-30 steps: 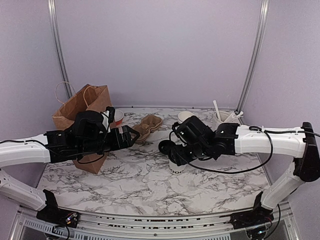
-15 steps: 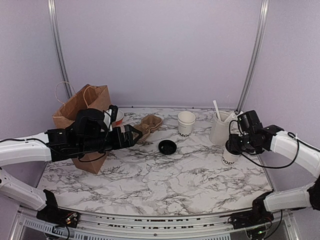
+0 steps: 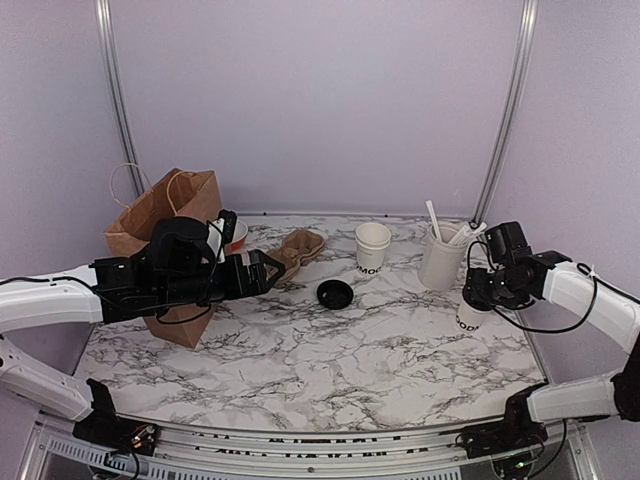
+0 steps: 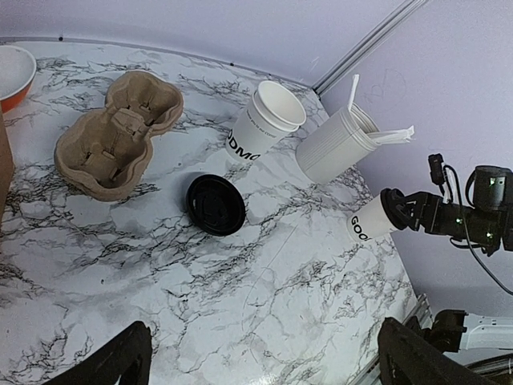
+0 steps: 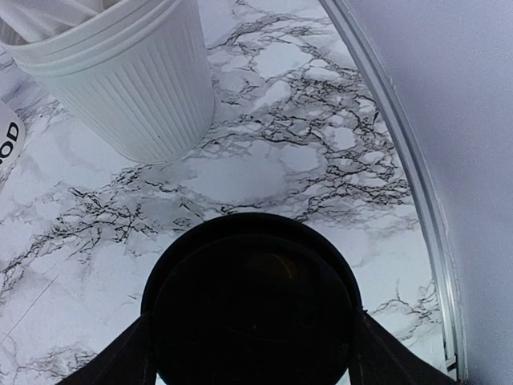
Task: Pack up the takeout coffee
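The takeout coffee [image 3: 467, 316], a small white cup with dark lettering and a black lid, stands upright at the table's right side. My right gripper [image 3: 482, 291] is opening around it from above. In the right wrist view the black lid [image 5: 251, 273] fills the space in my right gripper [image 5: 255, 337]. I cannot tell whether the cup rests on the table. The left wrist view shows the cup [image 4: 370, 223] too. My left gripper [image 3: 268, 270] is open and empty at the centre left, its dark fingers [image 4: 112, 361] spread wide.
An open lidless cup [image 3: 372, 246] and a loose black lid [image 3: 335, 293] sit mid-table. A larger ribbed cup of white utensils [image 3: 440, 262] stands beside the coffee. A brown cup carrier [image 3: 299, 250], an orange-banded bowl [image 3: 237, 231] and a brown paper bag [image 3: 160, 215] are at the left.
My right arm has swung from the table's centre to the right side with the lidded cup, then eased a little further right. The left arm has stayed put.
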